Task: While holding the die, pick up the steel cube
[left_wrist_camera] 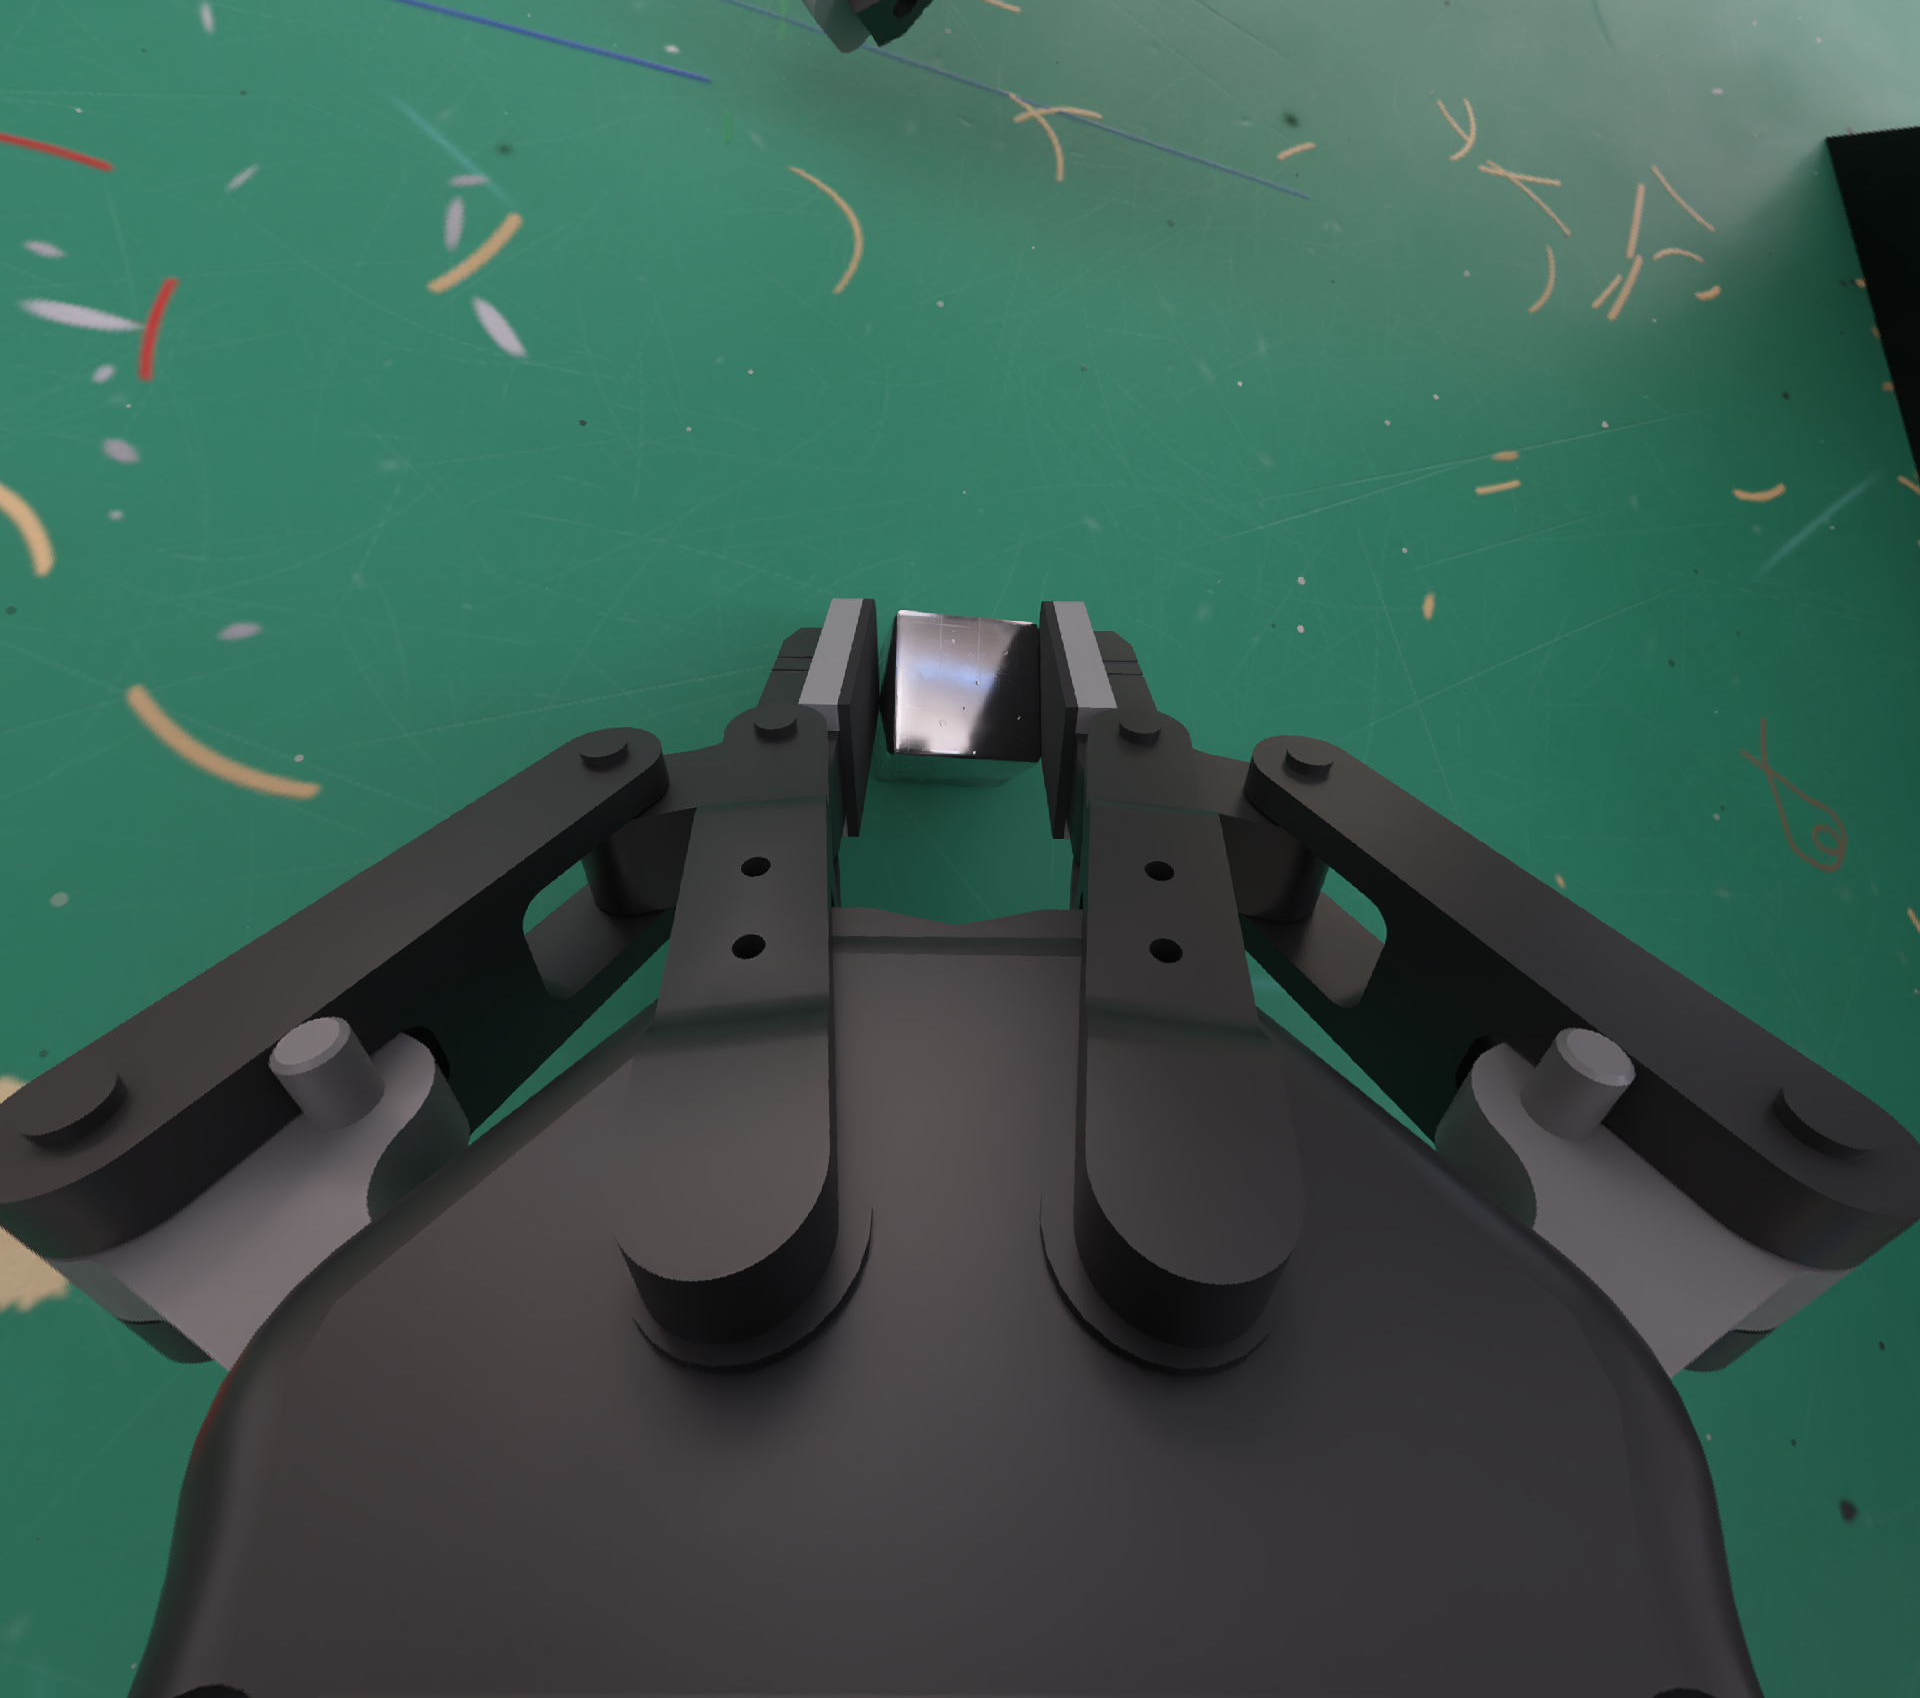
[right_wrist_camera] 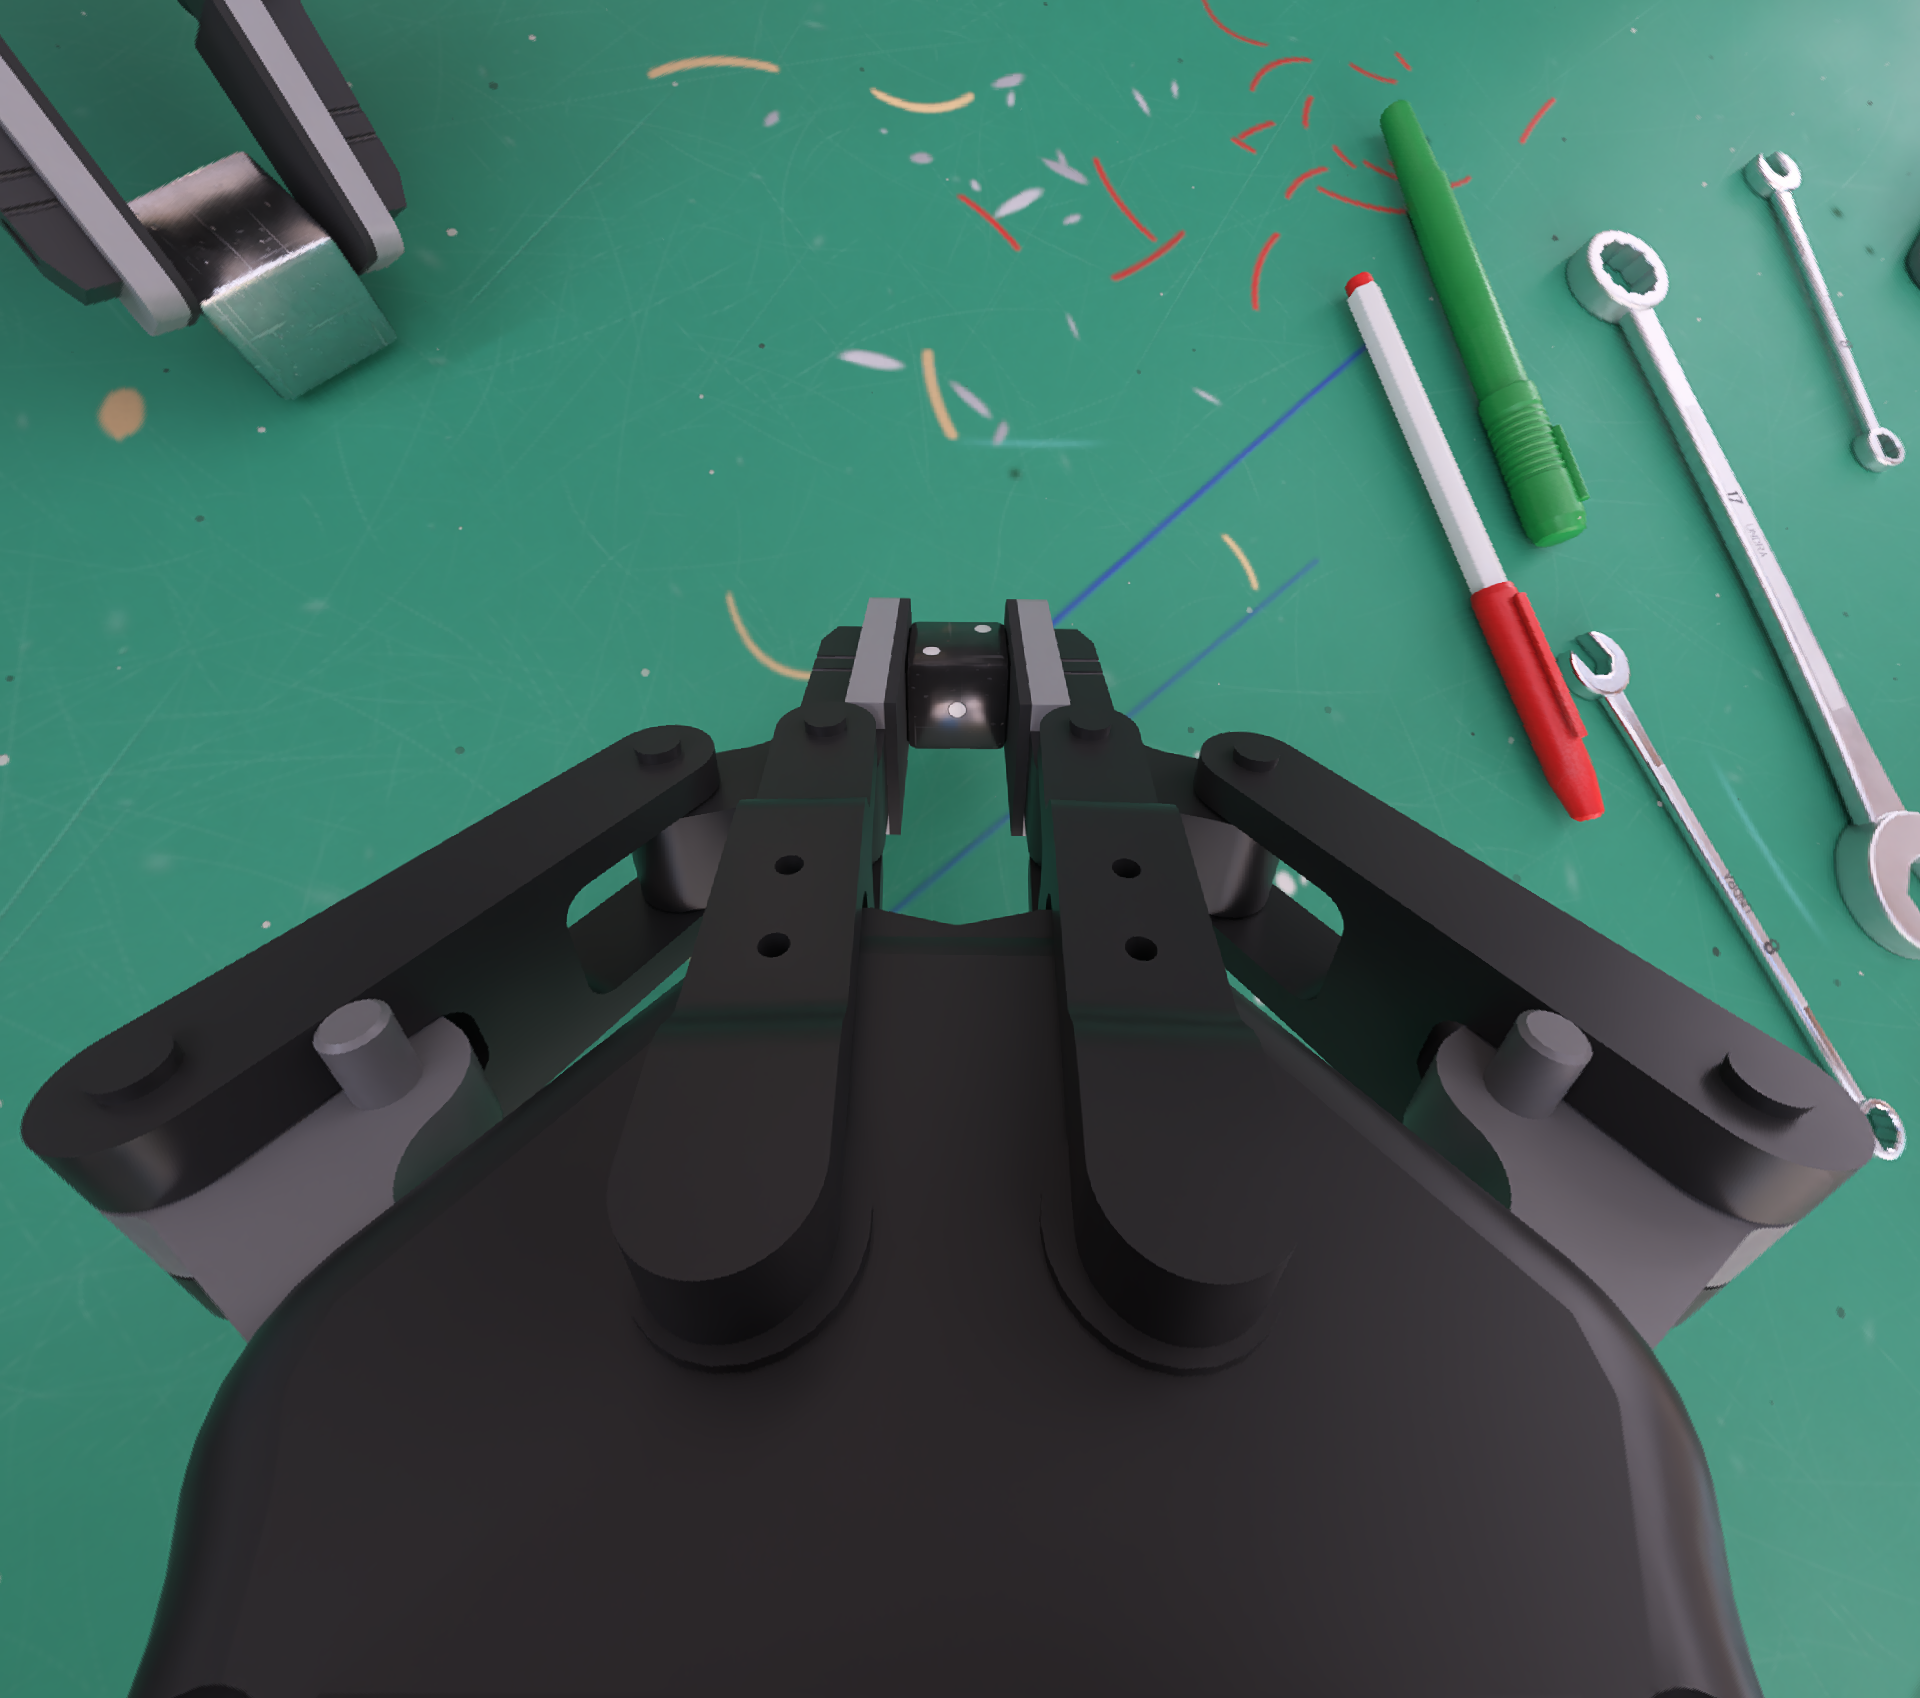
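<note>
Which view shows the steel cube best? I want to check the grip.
The left wrist view: the steel cube sits close between the left gripper pads. The right wrist view shows the cube farther off, near the mat.

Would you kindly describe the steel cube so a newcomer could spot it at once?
On the green mat, look away from the pens and wrenches, to the left gripper. Clamped between its pads sits the steel cube. Unlike the black die, it is mirror-shiny grey and has no white dots.
</note>
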Robot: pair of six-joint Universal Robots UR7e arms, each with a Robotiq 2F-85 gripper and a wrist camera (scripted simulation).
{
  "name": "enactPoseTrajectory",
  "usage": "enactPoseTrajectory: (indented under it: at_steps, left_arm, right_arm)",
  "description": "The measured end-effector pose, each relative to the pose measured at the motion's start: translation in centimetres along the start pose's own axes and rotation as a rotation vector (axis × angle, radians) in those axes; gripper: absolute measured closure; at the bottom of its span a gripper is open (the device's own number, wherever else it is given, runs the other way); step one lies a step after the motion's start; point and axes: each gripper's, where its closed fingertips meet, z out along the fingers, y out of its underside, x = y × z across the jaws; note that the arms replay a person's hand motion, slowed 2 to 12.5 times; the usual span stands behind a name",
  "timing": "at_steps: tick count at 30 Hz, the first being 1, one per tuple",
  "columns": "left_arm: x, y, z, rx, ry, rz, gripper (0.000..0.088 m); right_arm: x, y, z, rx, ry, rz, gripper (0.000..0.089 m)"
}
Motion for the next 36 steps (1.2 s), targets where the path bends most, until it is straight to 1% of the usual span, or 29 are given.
enactPoseTrajectory:
  at_steps: [9, 13, 16, 22, 27, 31, 36]
  left_arm:
    - [-0.3, -0.8, -0.7, 0.060, 0.005, -0.020, 0.0605]
    - [-0.6, -1.1, -1.1, 0.086, -0.005, -0.027, 0.0605]
    - [-1.0, -1.3, -1.5, 0.103, -0.017, -0.031, 0.0605]
    - [-1.9, -1.6, -2.3, 0.130, -0.049, -0.041, 0.0605]
    - [-3.0, -1.7, -3.2, 0.159, -0.084, -0.056, 0.0605]
    - [-4.3, -1.6, -4.1, 0.180, -0.125, -0.072, 0.0605]
    - [-6.4, -1.4, -5.7, 0.209, -0.193, -0.098, 0.0605]
  right_arm:
    - [0.1, 0.1, 0.1, 0.008, -0.002, -0.001, 0.0735]
    - [0.1, 0.0, 0.2, 0.026, -0.013, -0.018, 0.0735]
    - [0.1, -0.2, 0.2, 0.051, -0.026, -0.049, 0.0734]
    - [0.1, -0.7, 0.4, 0.115, -0.056, -0.134, 0.0734]
    - [0.2, -1.3, 0.5, 0.182, -0.069, -0.188, 0.0734]
    - [0.6, -1.7, 0.5, 0.228, -0.051, -0.232, 0.0734]
    - [1.3, -2.3, 0.4, 0.274, 0.003, -0.287, 0.0735]
